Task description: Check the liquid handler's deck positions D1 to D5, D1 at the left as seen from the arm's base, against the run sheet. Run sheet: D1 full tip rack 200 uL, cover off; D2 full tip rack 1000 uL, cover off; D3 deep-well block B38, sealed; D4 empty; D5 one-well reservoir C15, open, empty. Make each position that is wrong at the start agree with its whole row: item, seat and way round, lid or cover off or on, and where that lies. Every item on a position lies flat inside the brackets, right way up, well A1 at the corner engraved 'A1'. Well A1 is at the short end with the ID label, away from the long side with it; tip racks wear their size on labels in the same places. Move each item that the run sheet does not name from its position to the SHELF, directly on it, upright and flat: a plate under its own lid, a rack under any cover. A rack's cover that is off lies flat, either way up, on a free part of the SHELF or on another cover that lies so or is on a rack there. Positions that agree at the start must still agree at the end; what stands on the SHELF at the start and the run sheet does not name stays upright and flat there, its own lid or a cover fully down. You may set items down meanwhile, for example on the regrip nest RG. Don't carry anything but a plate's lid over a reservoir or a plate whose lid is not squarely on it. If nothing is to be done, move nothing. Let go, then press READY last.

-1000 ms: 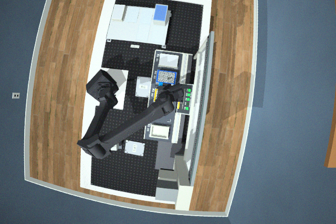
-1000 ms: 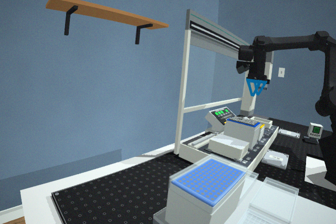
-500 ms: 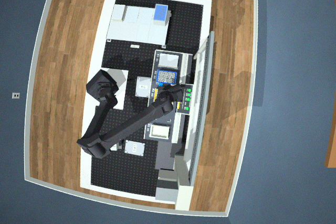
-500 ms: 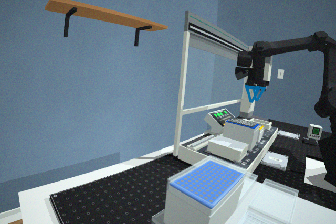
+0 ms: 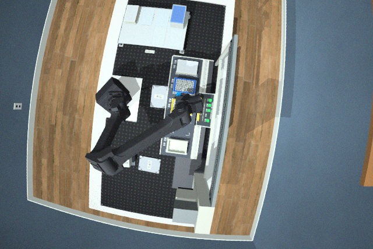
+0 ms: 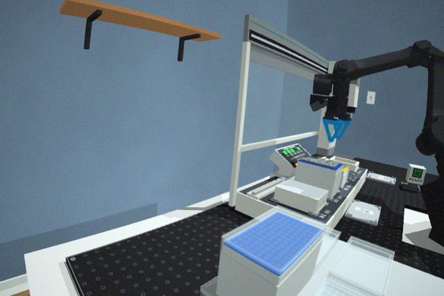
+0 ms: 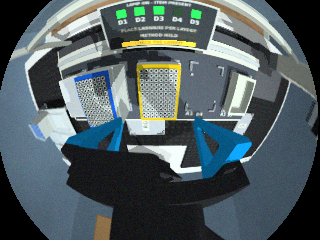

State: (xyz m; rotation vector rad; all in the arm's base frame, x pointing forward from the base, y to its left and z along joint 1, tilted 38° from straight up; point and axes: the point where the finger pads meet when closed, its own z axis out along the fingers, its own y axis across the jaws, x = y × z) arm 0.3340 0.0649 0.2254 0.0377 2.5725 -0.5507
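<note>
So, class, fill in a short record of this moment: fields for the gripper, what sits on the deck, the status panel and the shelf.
gripper: gripper open, holding nothing, high above the deck
deck: blue-rimmed tip rack beside yellow-rimmed tip rack, both uncovered; next position bare
status panel: status panel shows four lamps green, the one marked D4 dark
shelf: uncovered blue tip rack; loose clear cover beside it
</note>
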